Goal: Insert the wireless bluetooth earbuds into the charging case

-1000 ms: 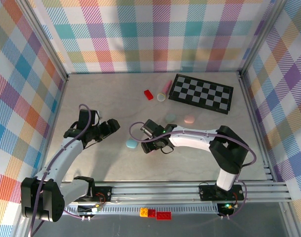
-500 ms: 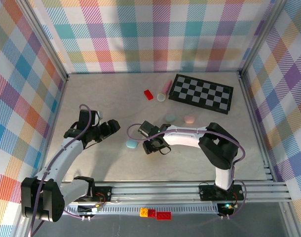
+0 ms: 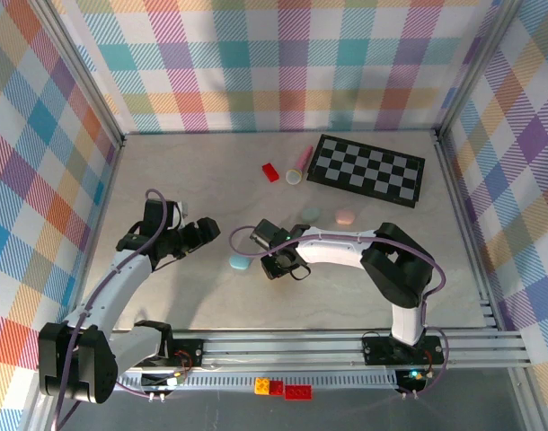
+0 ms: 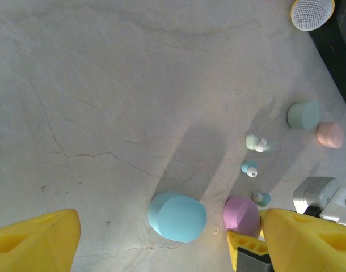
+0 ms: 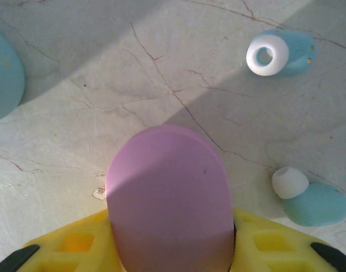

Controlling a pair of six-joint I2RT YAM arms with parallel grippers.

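Note:
A purple charging case (image 5: 170,198) stands on the table between the yellow fingers of my right gripper (image 5: 170,229), which press on both its sides. Two teal earbuds (image 5: 275,54) (image 5: 309,201) lie just beyond it to the right. In the left wrist view the purple case (image 4: 241,215) has a teal earbud (image 4: 262,198) beside it, with another teal bud (image 4: 249,168) and a whitish-mint one (image 4: 257,142) further off. A light-blue case (image 4: 177,216) (image 3: 240,261) lies ahead of my open left gripper (image 3: 202,232), apart from it. From above, my right gripper (image 3: 281,264) covers the purple case.
A mint case (image 3: 310,214) and a pink case (image 3: 345,216) lie behind the right arm. Further back are a checkerboard (image 3: 368,169), a red brick (image 3: 270,171) and a pink cylinder with a round pale head (image 3: 298,166). Loose bricks (image 3: 283,388) sit on the front rail.
My right gripper went down a little and its jaws closed in on the purple case. The left gripper's jaws opened slightly; the left arm barely moved.

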